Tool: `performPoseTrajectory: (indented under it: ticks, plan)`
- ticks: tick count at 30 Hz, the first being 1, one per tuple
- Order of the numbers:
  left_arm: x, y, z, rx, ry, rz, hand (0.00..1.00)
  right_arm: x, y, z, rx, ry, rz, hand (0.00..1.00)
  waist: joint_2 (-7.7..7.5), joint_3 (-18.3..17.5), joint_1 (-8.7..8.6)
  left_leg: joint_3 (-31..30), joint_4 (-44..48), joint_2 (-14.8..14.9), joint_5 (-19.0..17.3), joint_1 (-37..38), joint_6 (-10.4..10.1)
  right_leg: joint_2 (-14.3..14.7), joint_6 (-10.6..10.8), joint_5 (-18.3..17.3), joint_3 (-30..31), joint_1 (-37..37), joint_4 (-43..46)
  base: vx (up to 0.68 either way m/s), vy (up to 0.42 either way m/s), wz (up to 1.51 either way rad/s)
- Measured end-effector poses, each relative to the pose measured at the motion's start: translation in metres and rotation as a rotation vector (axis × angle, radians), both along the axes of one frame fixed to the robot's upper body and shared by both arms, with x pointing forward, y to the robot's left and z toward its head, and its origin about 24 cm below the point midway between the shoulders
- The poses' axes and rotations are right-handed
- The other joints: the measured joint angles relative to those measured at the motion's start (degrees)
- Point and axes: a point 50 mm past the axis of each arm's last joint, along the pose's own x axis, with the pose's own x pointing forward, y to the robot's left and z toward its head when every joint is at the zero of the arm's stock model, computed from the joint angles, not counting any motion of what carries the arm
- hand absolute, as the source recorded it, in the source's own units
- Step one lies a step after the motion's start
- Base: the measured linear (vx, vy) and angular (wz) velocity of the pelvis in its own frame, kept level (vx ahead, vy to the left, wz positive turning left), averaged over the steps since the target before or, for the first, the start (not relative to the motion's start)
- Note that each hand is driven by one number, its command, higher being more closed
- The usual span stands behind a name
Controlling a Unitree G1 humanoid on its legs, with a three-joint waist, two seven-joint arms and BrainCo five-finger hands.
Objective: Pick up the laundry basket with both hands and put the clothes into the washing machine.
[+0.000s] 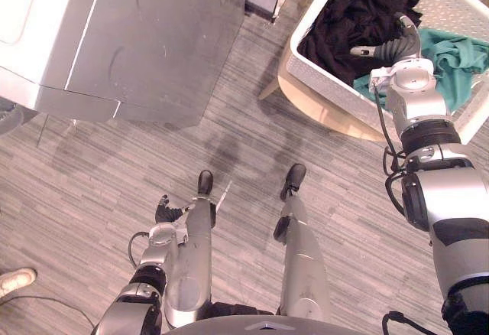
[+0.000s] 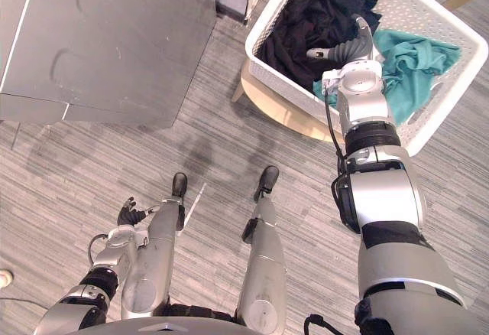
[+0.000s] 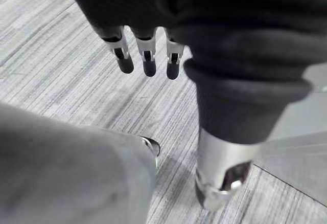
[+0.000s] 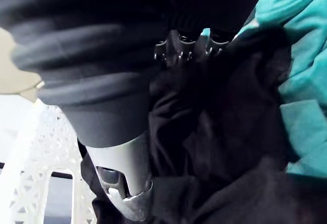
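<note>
The white laundry basket (image 1: 328, 82) stands on a low wooden stool (image 1: 321, 113) at the far right. Inside it lie black clothes (image 1: 344, 21) and a teal garment (image 1: 458, 56). My right hand (image 1: 393, 48) reaches over the near wall into the basket and sits among the black clothes (image 4: 219, 132), beside the teal garment (image 4: 301, 81). The grey washing machine (image 1: 137, 37) stands at the far left. My left hand (image 1: 164, 213) hangs low over the floor, far from the basket, its fingers (image 3: 148, 60) straight and holding nothing.
Grey wood-pattern floor (image 1: 229, 144) lies between the washing machine and the basket. A person's white shoe (image 1: 15, 280) shows at the left edge. A narrow gap separates the washing machine from the basket at the back.
</note>
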Motion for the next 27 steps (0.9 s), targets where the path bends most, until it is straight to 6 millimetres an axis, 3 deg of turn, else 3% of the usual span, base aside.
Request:
performPoseTrajectory:
  ticks: [3, 6, 12, 13, 27]
  plan:
    - [0.001, 0.0, 0.002, -0.023, -0.014, 0.029, 0.0, -0.002, -0.004, 0.006, -0.036, -0.005, -0.014, 0.0, 0.01, 0.05, 0.51, -0.59, 0.04, 0.02, 0.0, -0.89, 0.0, -0.04, 0.0, 0.0, -1.02, -0.4, 0.0, -0.01, 0.013, 0.09]
    - [0.006, 0.002, 0.01, -0.051, -0.059, 0.074, 0.0, -0.008, -0.004, 0.037, -0.074, -0.093, -0.018, 0.0, -0.2, 0.21, 0.53, -1.11, 1.06, -0.08, 0.16, -5.08, 0.05, -0.25, -0.01, 0.02, -1.52, -3.71, 0.33, -0.04, 0.014, 0.08]
    - [0.011, 0.003, 0.017, -0.072, -0.107, 0.12, 0.0, -0.01, -0.006, 0.042, -0.067, -0.122, -0.045, 0.0, -0.22, 1.37, 0.84, -2.18, 1.19, -0.05, 0.53, -7.15, 0.06, -0.4, -0.02, -0.01, -2.89, -5.21, 0.87, -0.03, 0.0, 0.07]
    - [0.011, 0.003, 0.018, -0.079, -0.113, 0.127, 0.0, -0.011, -0.006, 0.041, -0.067, -0.127, -0.047, 1.0, -0.24, 1.38, 0.94, -2.21, 1.21, -0.05, 0.61, -7.73, 0.09, -0.53, -0.02, -0.01, -2.96, -5.76, 1.0, -0.03, 0.002, 0.04]
    - [0.009, 0.013, 0.018, -0.171, -0.129, 0.264, 0.0, -0.02, -0.035, 0.019, -0.052, -0.087, -0.122, 1.0, -1.3, 1.84, 1.78, -3.75, 4.0, 0.06, 0.56, -11.5, 0.08, -1.02, -0.49, -2.03, -4.51, -9.09, 5.48, -0.02, 0.0, 0.03]
